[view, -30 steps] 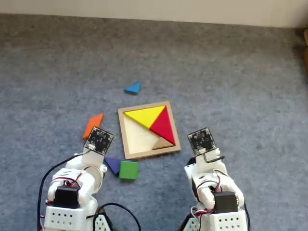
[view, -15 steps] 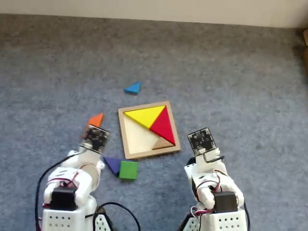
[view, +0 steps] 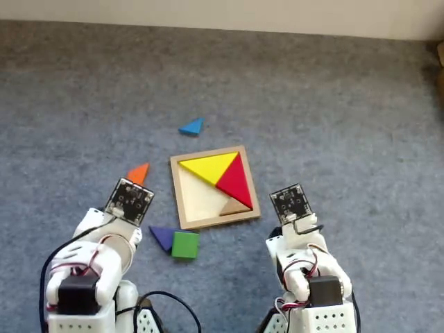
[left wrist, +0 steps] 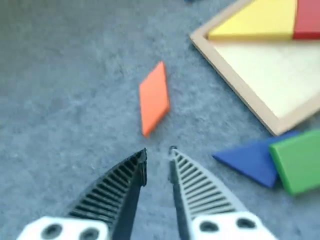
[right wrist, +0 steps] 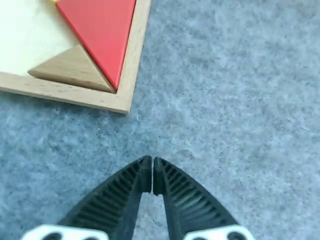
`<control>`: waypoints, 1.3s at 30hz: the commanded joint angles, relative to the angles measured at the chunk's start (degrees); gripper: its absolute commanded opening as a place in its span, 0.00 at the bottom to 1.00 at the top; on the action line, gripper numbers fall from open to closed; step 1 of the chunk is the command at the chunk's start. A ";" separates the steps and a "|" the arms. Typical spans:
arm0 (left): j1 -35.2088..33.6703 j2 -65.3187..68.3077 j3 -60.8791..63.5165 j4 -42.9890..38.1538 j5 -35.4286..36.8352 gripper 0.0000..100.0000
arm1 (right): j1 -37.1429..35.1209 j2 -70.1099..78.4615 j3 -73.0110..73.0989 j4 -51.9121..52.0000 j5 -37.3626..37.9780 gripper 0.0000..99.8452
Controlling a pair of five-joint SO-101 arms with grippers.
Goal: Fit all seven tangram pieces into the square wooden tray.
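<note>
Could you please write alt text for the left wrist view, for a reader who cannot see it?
The left gripper, slightly open and empty, hangs over grey carpet close to an orange parallelogram. Near it is a corner of the wooden tray holding a yellow piece and a red piece; a blue triangle and a green square lie outside, side by side.

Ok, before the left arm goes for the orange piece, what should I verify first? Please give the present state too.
1. Left gripper empty: ok.
2. Its jaws apart enough for the orange piece: cannot tell, the gap is small.
3. The orange piece lies flat on the carpet, touching nothing else: ok.
4. Tray has bare floor left beside the yellow piece: ok.
5. Right gripper shut and outside the tray: ok.
</note>
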 commanded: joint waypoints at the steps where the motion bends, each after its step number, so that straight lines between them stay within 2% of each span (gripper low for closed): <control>1: 3.56 12.53 -6.11 -0.44 -0.18 0.13 | 0.48 -1.01 6.55 -1.10 0.00 0.02; 7: 8.13 35.03 -14.99 -0.35 9.85 0.31 | 0.48 -1.01 6.55 -1.10 0.00 0.02; 9: 10.33 40.22 -17.10 -0.35 13.54 0.34 | 0.48 -1.01 6.55 -1.10 0.00 0.02; 14: 17.71 47.78 -18.42 -1.14 21.19 0.34 | 0.48 -1.01 6.55 -1.10 0.00 0.02; 19: 19.74 52.44 -16.22 -9.58 26.37 0.34 | 0.48 -1.01 6.55 -1.10 0.00 0.02; 24: 19.74 58.15 -13.05 -16.97 27.08 0.34 | 0.48 -1.01 6.55 -1.10 0.00 0.02; 33: 19.82 69.05 -13.58 -21.19 27.16 0.33 | 0.57 -1.01 6.55 -1.10 0.00 0.02; 39: 19.82 70.02 -14.11 -21.10 26.90 0.21 | 0.57 -1.01 6.55 -1.10 0.00 0.02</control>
